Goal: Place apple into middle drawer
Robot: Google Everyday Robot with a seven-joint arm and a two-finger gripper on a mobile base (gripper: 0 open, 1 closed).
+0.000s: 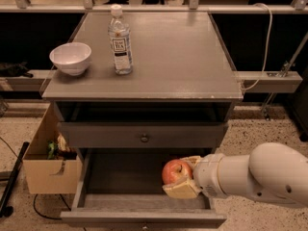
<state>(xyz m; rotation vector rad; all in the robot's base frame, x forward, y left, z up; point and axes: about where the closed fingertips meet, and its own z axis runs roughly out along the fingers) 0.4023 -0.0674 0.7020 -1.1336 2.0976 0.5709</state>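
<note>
The red apple [175, 172] sits between the pale fingers of my gripper [179, 175], which is shut on it. The gripper comes in from the right on a thick white arm [260, 174]. It holds the apple over the right part of the open middle drawer [120, 177], just above the drawer's inside. The drawer is pulled out toward the camera, a shallow grey box under the closed knobbed drawer front [143, 135] above it.
A white bowl [70, 57] and a water bottle [120, 40] stand on the grey cabinet top [183, 57]. A cardboard box [45, 165] with items sits on the floor at the cabinet's left. A dark pole [12, 186] leans at far left.
</note>
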